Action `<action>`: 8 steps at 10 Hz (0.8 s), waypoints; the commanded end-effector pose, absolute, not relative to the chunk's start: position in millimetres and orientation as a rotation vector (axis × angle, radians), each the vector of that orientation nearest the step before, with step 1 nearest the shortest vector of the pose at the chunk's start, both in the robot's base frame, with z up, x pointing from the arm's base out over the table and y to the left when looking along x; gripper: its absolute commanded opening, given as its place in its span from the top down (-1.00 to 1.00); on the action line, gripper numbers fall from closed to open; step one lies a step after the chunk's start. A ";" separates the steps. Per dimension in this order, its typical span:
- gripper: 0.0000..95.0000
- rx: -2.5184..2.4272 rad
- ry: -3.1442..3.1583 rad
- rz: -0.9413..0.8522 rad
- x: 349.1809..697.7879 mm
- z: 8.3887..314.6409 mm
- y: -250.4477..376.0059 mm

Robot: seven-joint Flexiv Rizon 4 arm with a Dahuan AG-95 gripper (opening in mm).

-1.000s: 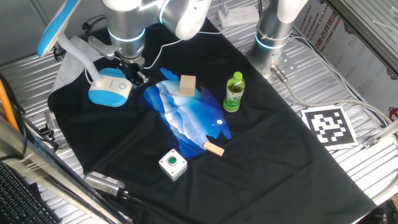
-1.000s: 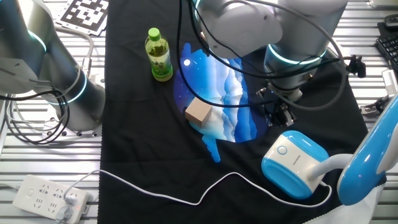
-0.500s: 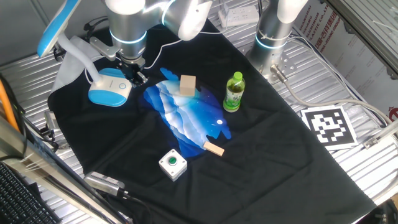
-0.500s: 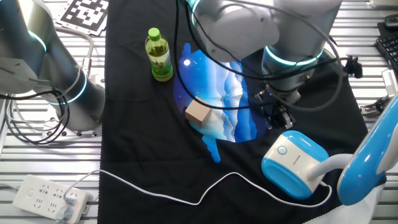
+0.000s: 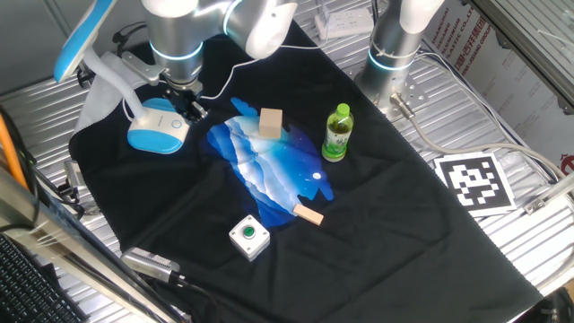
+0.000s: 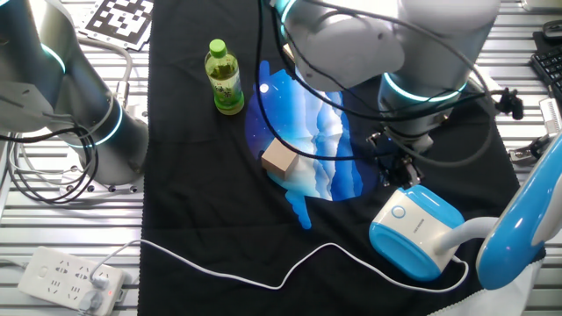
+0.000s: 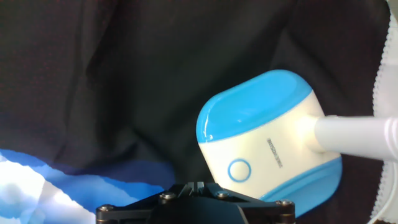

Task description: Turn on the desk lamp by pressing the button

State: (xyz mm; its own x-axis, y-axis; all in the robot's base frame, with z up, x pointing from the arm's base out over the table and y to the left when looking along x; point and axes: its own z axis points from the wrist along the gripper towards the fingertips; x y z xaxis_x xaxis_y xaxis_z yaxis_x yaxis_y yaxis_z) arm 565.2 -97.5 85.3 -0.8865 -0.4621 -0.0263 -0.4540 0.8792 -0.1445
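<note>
The desk lamp's blue-and-white oval base sits at the far left of the black cloth, and its long blue head reaches up to the left. The base also shows in the other fixed view and in the hand view. The round pale button lies on the white top of the base, and it shows in the other fixed view too. My gripper hangs just beside the button end of the base, a little above it. In the hand view the fingertips meet, shut and empty.
A green bottle, a wooden block, a small wooden piece and a green button on a white box stand on the cloth around a blue-white patch. A white cable runs along the cloth edge.
My gripper has shifted a little towards the lamp base. The lamp and the other objects have not moved.
</note>
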 end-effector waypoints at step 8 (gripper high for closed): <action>1.00 -0.745 2.987 -0.205 571.5 78.3 -108.3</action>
State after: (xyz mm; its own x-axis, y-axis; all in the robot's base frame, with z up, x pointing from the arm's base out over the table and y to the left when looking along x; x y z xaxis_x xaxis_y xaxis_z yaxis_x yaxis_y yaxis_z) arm 571.3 -108.7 77.0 -0.8813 -0.4719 -0.0231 -0.4644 0.8742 -0.1419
